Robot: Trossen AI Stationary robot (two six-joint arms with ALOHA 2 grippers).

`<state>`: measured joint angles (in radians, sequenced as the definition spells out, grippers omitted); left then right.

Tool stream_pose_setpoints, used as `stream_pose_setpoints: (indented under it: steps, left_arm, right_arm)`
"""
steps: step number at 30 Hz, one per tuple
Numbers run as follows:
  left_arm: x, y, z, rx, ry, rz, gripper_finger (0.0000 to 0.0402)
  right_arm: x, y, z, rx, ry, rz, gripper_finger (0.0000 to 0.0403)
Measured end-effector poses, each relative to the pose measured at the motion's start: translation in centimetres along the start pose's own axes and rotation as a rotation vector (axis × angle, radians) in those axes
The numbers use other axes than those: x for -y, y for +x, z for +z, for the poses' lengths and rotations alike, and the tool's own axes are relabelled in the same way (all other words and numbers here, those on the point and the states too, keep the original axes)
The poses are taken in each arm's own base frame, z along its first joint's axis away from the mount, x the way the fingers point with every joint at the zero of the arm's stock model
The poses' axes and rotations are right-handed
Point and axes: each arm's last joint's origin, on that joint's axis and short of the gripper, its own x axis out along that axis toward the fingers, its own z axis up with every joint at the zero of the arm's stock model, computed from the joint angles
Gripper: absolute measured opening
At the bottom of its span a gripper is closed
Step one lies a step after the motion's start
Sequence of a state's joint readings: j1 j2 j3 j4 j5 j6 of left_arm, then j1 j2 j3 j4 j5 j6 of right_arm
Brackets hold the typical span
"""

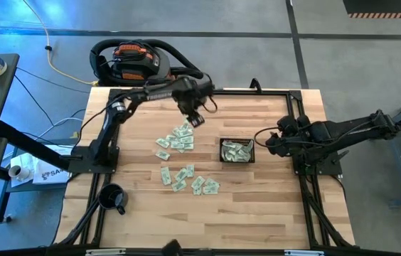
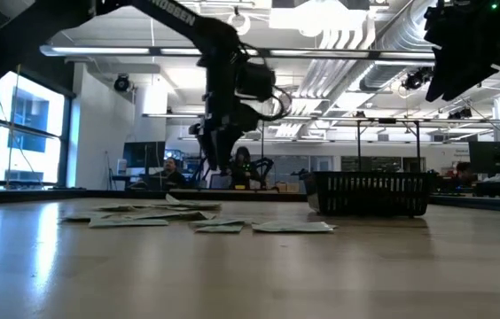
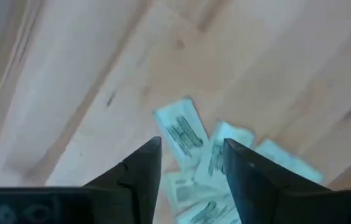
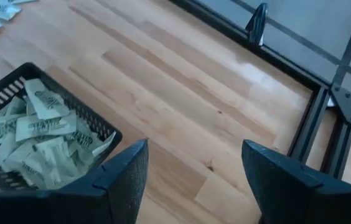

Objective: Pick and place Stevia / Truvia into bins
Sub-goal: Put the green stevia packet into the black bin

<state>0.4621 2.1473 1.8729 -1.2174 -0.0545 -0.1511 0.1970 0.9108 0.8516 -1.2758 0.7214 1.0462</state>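
We are looking at sachets (image 1: 179, 139), small flat paper rectangles in pale green and white with dark print too small for us to read, lying scattered on the wooden table (image 1: 257, 213) in two loose groups: one just below the left gripper (image 1: 195, 118) and another (image 1: 186, 179) nearer the front edge. More sachets are lying piled inside the basket (image 1: 237, 151), a small black rectangle with low mesh walls, sitting on the table to the right of the scatter; in the right wrist view we are seeing them heaped at all angles, some leaning on the basket's wall (image 4: 70, 102). The left gripper is hanging above the far group, clear of the table in the low view, its fingers (image 3: 141, 171) standing apart with nothing between them and sachets (image 3: 185, 130) showing through the gap. The right gripper (image 1: 271, 142) is hovering just beside the basket's right side, its jaws wide apart and empty. On the left arm, in the low view, we are making out white letters that we cannot read whole. A black mug (image 1: 113, 198) is standing near the front left corner.
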Motion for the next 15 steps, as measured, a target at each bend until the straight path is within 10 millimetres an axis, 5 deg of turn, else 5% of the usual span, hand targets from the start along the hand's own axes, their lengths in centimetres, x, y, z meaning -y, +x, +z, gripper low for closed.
stream_pose_setpoints:
  steps: [5,15]
  left_arm:
    - [-2.9,1.0,0.9,0.009,-0.129,-0.05,0.0201]
    - [-2.0,4.7,0.8,-0.13,-0.113,-0.048,0.0236]
  right_arm:
    - [0.0,0.0,0.1,0.018,0.0,-0.01,0.0249]
    - [0.0,0.0,0.0,0.013,0.007,-0.007,0.0249]
